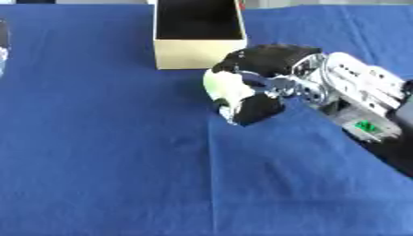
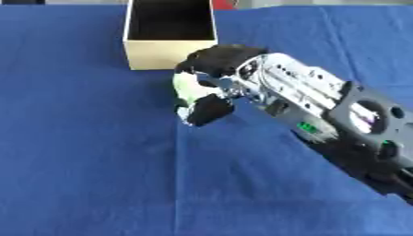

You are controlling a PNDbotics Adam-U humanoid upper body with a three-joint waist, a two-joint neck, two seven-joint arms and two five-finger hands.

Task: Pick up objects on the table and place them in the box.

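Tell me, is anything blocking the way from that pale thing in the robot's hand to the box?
Nothing visible does. The right hand is curled round the pale object, close to the near right corner of the box. Only bare blue cloth lies between them.
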